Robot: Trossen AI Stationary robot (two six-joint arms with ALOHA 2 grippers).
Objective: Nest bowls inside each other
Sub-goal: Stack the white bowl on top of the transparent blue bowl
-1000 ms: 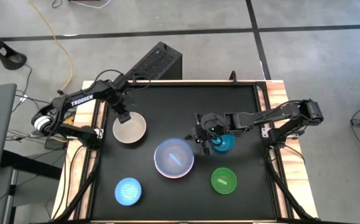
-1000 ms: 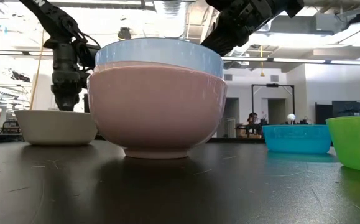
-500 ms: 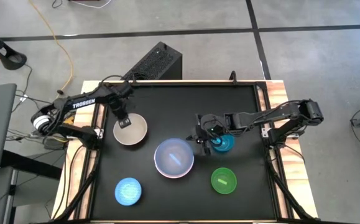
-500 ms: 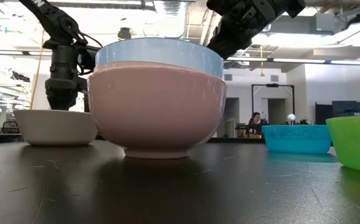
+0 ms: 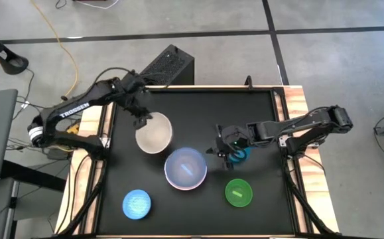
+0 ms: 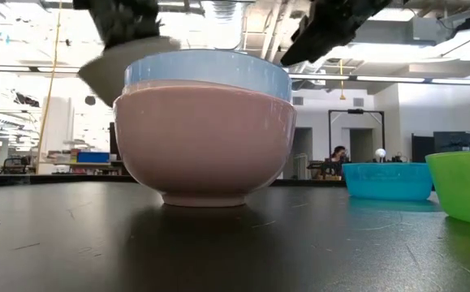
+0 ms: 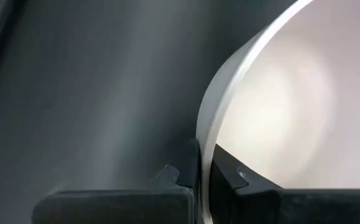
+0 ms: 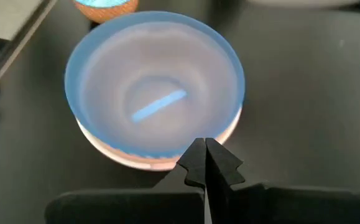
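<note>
My left gripper (image 5: 141, 120) is shut on the cream-white bowl (image 5: 154, 133), which hangs tilted above the table, up and to the left of the stack in the low view (image 6: 111, 66). The blue bowl (image 5: 186, 166) sits nested in the pink bowl (image 6: 206, 138) at the table's middle. My right gripper (image 5: 223, 150) hovers shut and holds nothing, just right of that stack and over the small teal bowl (image 5: 241, 154). The green bowl (image 5: 238, 192) and the light blue bowl (image 5: 136, 204) stand near the front edge. My left gripper pinches the cream-white bowl's rim (image 7: 202, 146) on its far left side, one finger (image 7: 235, 177) inside the bowl and one outside. The fingers slant down from the table's far left. The bowl is lifted clear and tilted, hanging below the fingers.
The teal bowl (image 6: 389, 180) and green bowl (image 6: 466, 185) stand right of the stack in the low view. Bare black tabletop (image 5: 198, 109) lies at the far side and far right. People show in the room beyond the table.
My left gripper has taken hold of the cream-white bowl's rim, lifted it off the table and carried it to the right, toward the pink and blue stack; the bowl now hangs tilted. My right gripper has drawn slightly toward the table's right and near side, staying shut.
</note>
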